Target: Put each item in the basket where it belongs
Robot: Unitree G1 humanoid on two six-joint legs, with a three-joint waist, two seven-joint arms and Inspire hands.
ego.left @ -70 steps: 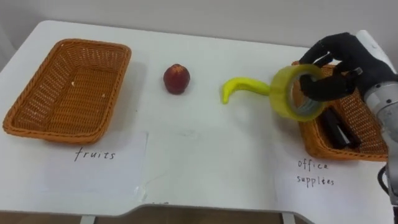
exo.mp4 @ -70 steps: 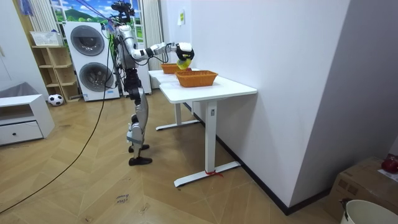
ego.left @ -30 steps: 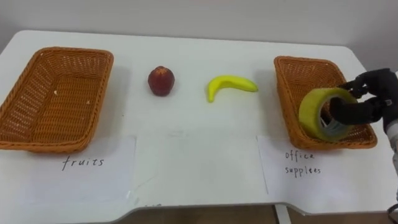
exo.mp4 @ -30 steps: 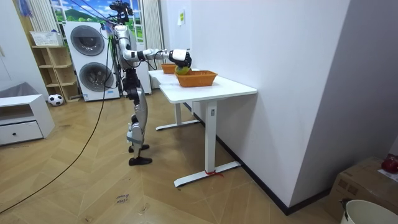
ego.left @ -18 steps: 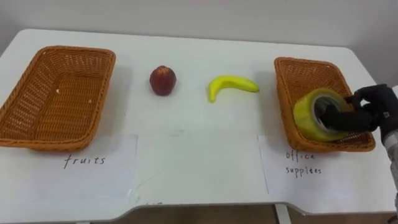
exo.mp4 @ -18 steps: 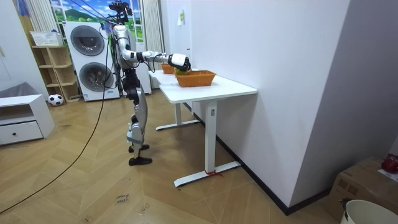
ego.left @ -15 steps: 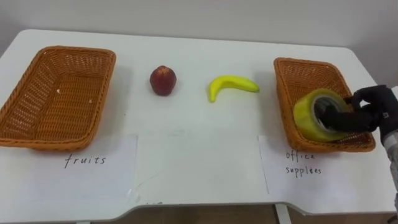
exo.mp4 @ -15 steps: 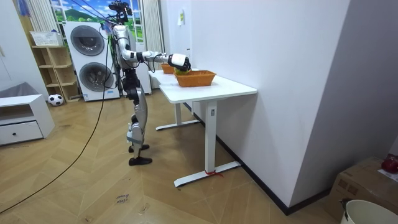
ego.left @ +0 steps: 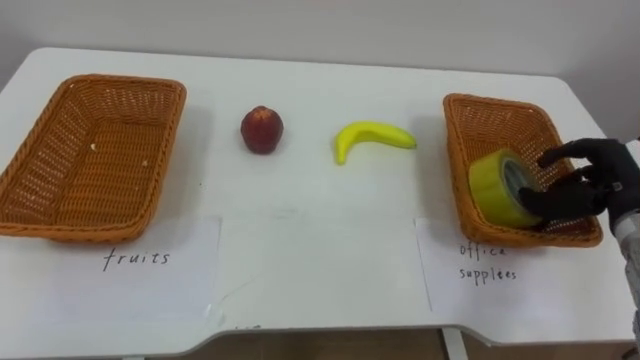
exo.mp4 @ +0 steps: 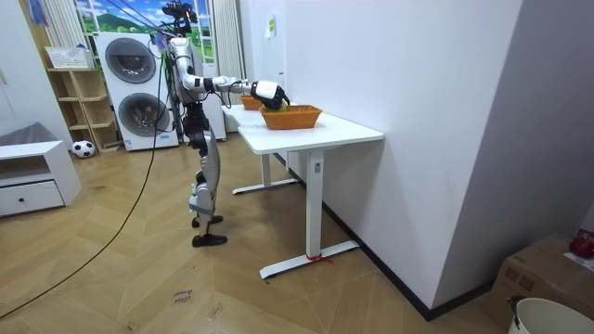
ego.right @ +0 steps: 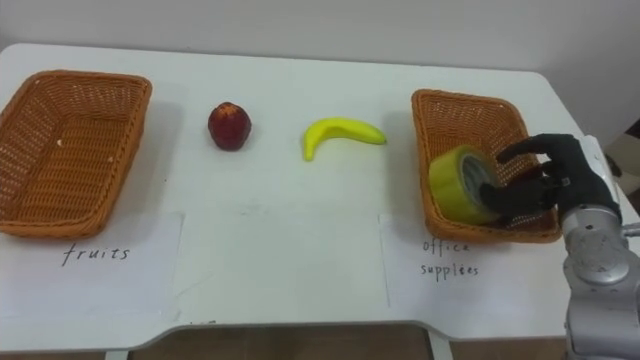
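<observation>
The robot is standing at the long side of a white table, with stacked washing machines showing behind it in the room view. Two wicker baskets are sitting at the table's ends: the left basket above a paper sheet handwritten "fruits", the right basket above a sheet handwritten "office supplies". The right hand is reaching over the right basket's outer rim, its fingers spreading loose and arched rather than clamping, the lower fingertips just beside the yellow tape roll. The roll is resting on its edge inside that basket, near the front wall. A banana is lying on the table between the baskets, and a red peach is sitting to its left, well apart from both baskets.
</observation>
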